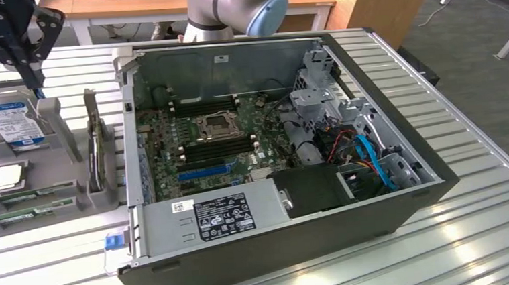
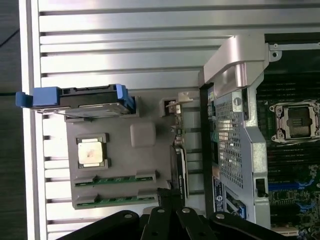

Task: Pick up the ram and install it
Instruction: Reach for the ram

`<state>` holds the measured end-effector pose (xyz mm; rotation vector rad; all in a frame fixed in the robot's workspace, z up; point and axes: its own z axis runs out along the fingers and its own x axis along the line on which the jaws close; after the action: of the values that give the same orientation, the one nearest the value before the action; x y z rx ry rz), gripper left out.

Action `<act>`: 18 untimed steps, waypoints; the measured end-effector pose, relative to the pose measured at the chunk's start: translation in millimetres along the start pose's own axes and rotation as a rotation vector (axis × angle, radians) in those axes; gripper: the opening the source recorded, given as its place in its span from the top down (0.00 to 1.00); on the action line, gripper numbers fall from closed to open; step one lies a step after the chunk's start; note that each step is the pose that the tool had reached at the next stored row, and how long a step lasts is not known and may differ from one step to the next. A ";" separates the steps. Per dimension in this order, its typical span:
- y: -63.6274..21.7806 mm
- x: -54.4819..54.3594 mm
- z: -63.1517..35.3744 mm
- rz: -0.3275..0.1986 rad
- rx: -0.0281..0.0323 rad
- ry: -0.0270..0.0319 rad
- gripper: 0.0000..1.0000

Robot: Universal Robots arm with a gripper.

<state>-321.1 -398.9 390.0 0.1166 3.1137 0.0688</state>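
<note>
On the exterior view's left, we see a grey holder tray (image 1: 58,153) (image 2: 142,135) lying on the ribbed metal table (image 1: 476,234) (image 2: 125,40), just beside the open computer case (image 1: 395,99). The tray carries several parts. A hard drive (image 1: 11,122) (image 2: 82,100) with a blue-and-white label stands on edge at its far end. A square silver processor chip (image 1: 6,176) (image 2: 92,152) lies flat in a recess in the middle. One ram stick (image 1: 27,197) (image 2: 115,179) sits in a slot next to the chip, and a second ram stick (image 1: 17,216) (image 2: 112,199) lies parallel in the outermost slot. An expansion card (image 1: 98,150) stands upright along the side of the tray nearest the case.

Inside the case we find the green motherboard (image 1: 237,154) with its processor socket (image 1: 213,126) (image 2: 297,120) between rows of black slots. A power supply (image 1: 228,211) and blue cables (image 1: 377,164) are in there too.

The gripper (image 1: 33,80) (image 2: 170,192) hangs above the tray, over the hard drive end in the exterior view. Its fingers look pressed together with nothing between them, and it touches neither stick.
</note>
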 end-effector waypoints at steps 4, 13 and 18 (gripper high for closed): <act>-0.8 10.3 0.1 0.000 0.0000 0.0000 0.90; -2.5 32.9 0.4 0.000 0.0000 0.0004 0.90; -3.5 45.9 0.6 0.000 0.0000 0.0007 0.90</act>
<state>-367.2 -398.9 388.2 0.1166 3.1144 0.0688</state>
